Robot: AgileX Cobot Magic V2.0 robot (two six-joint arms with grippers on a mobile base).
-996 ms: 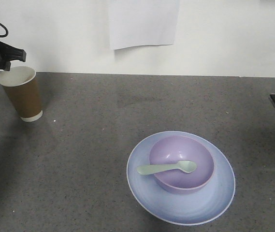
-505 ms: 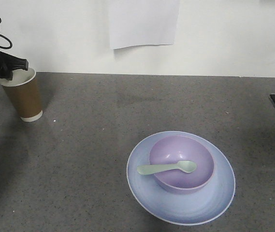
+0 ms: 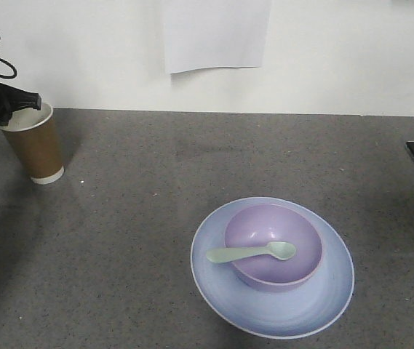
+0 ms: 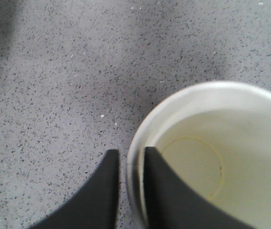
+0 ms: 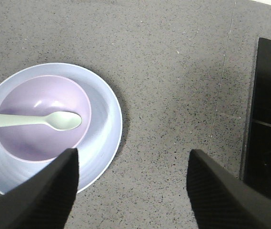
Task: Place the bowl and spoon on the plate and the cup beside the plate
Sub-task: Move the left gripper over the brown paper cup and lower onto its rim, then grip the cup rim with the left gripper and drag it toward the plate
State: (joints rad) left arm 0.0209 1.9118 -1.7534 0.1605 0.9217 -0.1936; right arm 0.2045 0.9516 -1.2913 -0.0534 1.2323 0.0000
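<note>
Left gripper lowered astride cup rim, cup upright

Speckled grey countertop under cup and plate, well apart.

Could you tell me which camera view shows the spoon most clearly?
The right wrist view: it looks straight down on the spoon, its scoop lying inside the bowl and its handle running off the frame's left edge. The front view shows the spoon whole, but smaller. The left wrist view misses it.
</note>
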